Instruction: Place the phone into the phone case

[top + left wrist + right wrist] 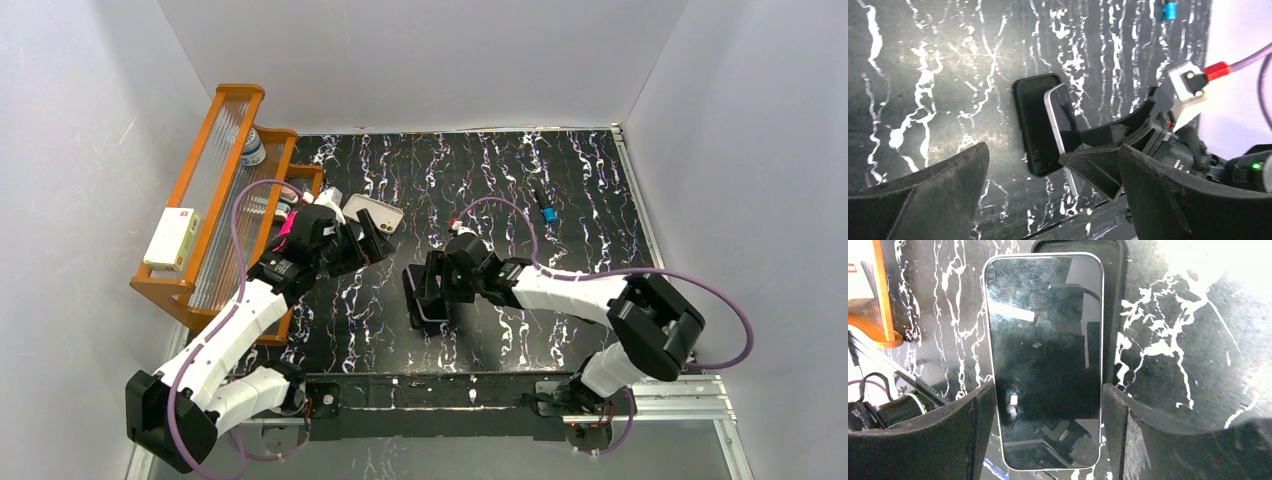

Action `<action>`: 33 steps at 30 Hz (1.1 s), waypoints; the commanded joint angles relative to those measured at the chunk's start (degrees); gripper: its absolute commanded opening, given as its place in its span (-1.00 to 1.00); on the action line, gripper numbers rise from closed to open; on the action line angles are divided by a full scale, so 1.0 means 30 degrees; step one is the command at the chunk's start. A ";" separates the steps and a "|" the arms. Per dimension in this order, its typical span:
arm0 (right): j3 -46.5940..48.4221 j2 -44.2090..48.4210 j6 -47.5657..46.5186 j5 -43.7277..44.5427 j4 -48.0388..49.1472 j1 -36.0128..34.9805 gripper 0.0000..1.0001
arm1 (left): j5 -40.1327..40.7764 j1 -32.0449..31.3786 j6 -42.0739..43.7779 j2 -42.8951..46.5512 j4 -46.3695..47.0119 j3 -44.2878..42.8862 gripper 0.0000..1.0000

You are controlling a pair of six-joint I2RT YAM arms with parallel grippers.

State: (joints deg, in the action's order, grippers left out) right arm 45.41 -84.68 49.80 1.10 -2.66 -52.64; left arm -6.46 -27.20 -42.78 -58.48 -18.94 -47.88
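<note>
My right gripper (1048, 407) is shut on the phone (1045, 355), a black glass slab with a silver edge, gripping its long sides near its lower end. It holds the phone tilted over the open black phone case lying on the table. In the left wrist view the phone (1062, 112) leans on edge above that case (1034, 125). A flat pale beige thing lies at the back left, just beyond my left gripper (372, 242). My left gripper (1050, 160) is wide open and empty, facing my right gripper (428, 292).
An orange wooden rack (205, 190) stands along the left wall with a pale box (171, 238) on it and a bottle (252, 148) at its far end. A small blue object (548, 213) lies at the back right. White walls enclose the black marbled table (560, 170).
</note>
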 commanded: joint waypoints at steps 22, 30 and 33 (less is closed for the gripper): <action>0.3171 -0.3501 0.1140 0.2480 -0.0527 -0.1563 0.23 | 0.2186 0.0051 0.1576 0.1008 -0.3091 0.0373 0.96; 0.3193 -0.2797 0.1199 0.3172 -0.1473 -0.1827 0.60 | 0.2299 0.0062 0.1641 0.0856 -0.3121 0.0607 0.95; 0.3454 -0.2536 0.0934 0.3198 -0.1974 -0.1844 0.68 | 0.2199 0.0046 0.1711 0.0647 -0.3092 0.0735 0.92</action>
State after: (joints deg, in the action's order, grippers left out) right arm 52.97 -95.18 52.71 8.99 -5.26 -57.84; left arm -0.23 -27.20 -38.52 -56.29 -27.18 -46.74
